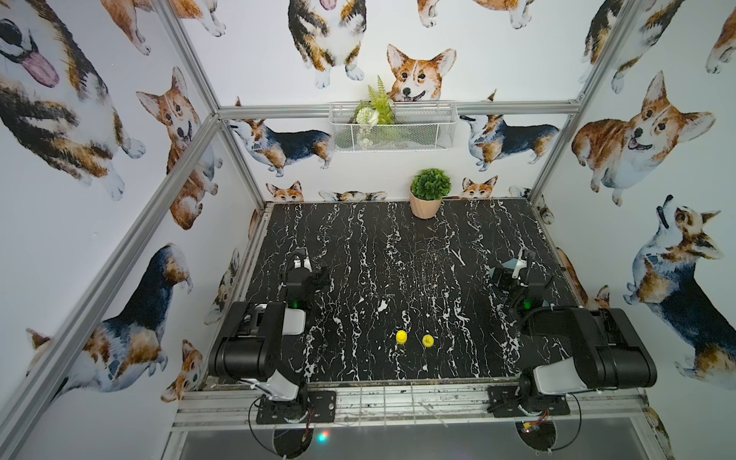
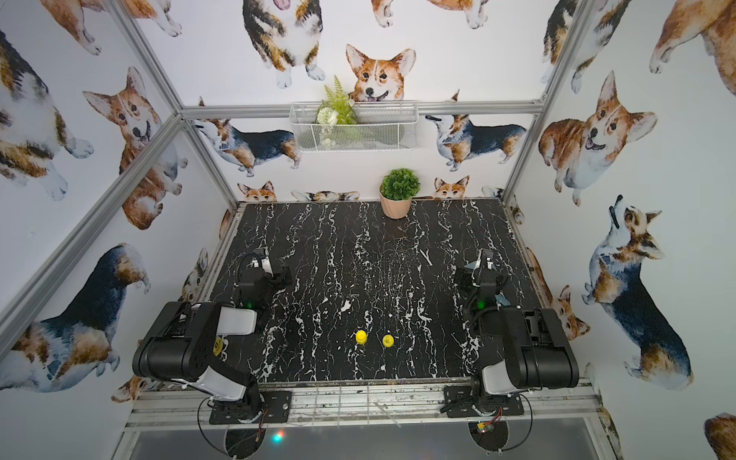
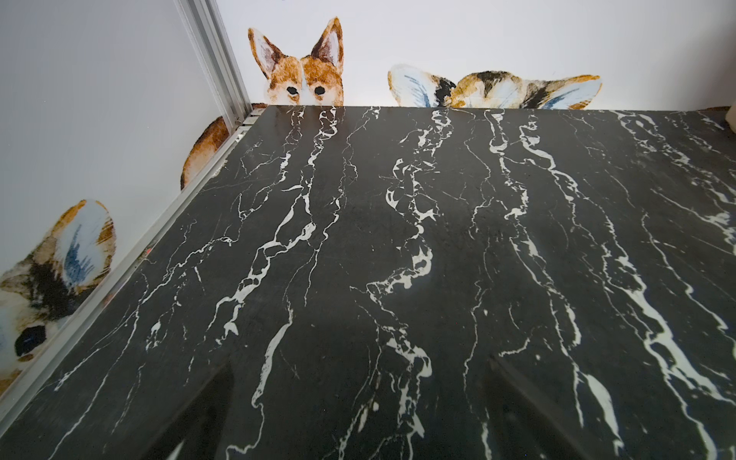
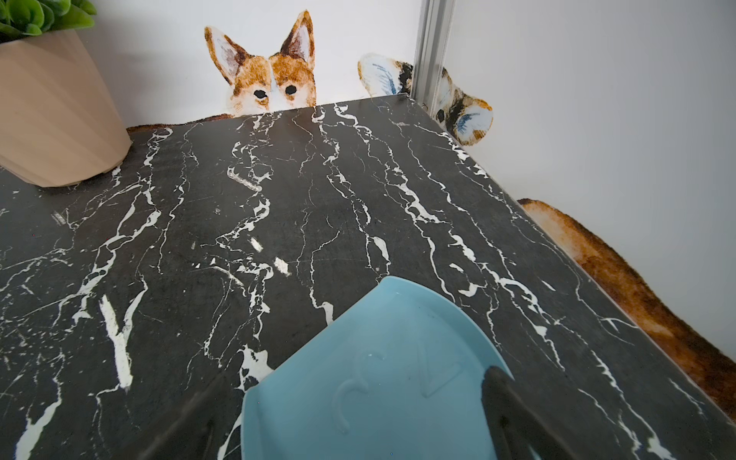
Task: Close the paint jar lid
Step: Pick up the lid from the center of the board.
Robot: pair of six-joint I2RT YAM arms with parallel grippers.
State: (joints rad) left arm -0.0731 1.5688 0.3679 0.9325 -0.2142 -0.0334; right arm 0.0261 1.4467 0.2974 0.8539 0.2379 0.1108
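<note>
The paint jar (image 1: 401, 337) stands upright on the black marble-patterned table (image 1: 378, 247), near the front edge and roughly midway between the 2 arm bases. In both top views it shows as a stubby yellow pot. The lid (image 1: 427, 340), a flatter yellow disc, lies on the table just beside the jar on the robot's right, with a narrow strip of bare table between them. The jar is therefore uncapped. Which face of the lid is up is too small to tell.

The left gripper (image 3: 360, 362) hangs low over the left side of the table, farther back than the jar and well apart from it. Its 2 dark fingers (image 3: 223, 398) stand wide apart, with only bare marble between them.

The right gripper (image 4: 354, 376) sits over the right side of the table, also well apart from the jar and lid. Its fingers (image 4: 498, 382) are likewise spread wide and clamp nothing. Beneath them a pale-blue plastic piece (image 4: 370, 358) with raised marks on its surface lies flat on the table. Its full outline is hidden by the gripper in the top views.

A beige plant pot (image 1: 426, 207) with a round green bush stands at the far edge of the table. Above it, a white wire basket (image 1: 418, 135) holding fern sprigs hangs on the back wall.
</note>
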